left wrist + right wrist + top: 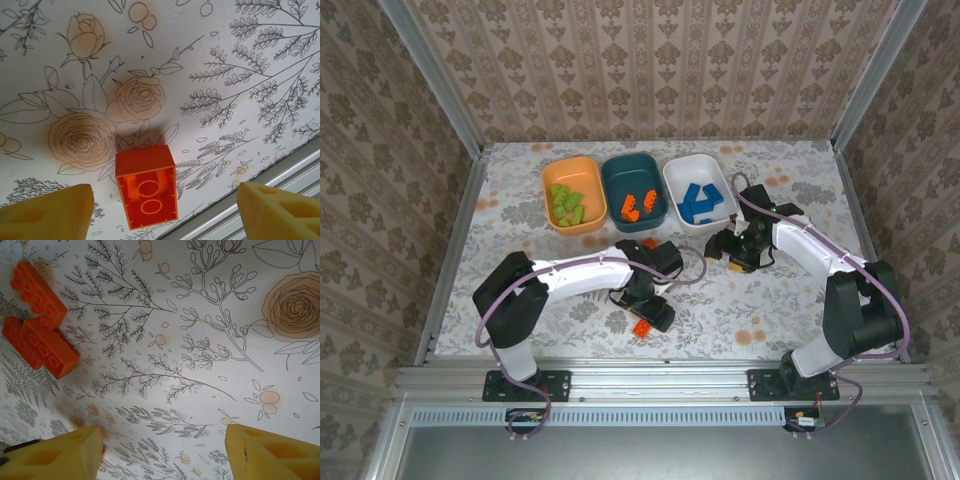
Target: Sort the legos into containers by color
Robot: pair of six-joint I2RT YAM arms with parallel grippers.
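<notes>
Inspector: Bowls overhead?
Operator: Green legos (568,203) are kept in the orange bowl (590,177), orange in the teal bowl (630,174), blue in the white bowl (685,168). An orange brick (640,328) is overhung by the left pincer (648,318).
Inspector: Left wrist?
Operator: It is bracketed, hollow side up, by spread fingers (50,210), untouched, presumably for pickup.
Inspector: Right wrist?
Operator: The right pincer (162,452) is held open, empty. Orange bricks (40,325) are seen ahead, leftward.

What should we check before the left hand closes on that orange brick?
1. Orange brick inside left hand span: ok.
2. Fingers touching brick: not ok, gaps on both sides.
3. Brick studs up: not ok, hollow underside shows.
4. Teal bowl, holding sorted orange bricks, has room: ok.
5. Right hand open, empty: ok.
</notes>
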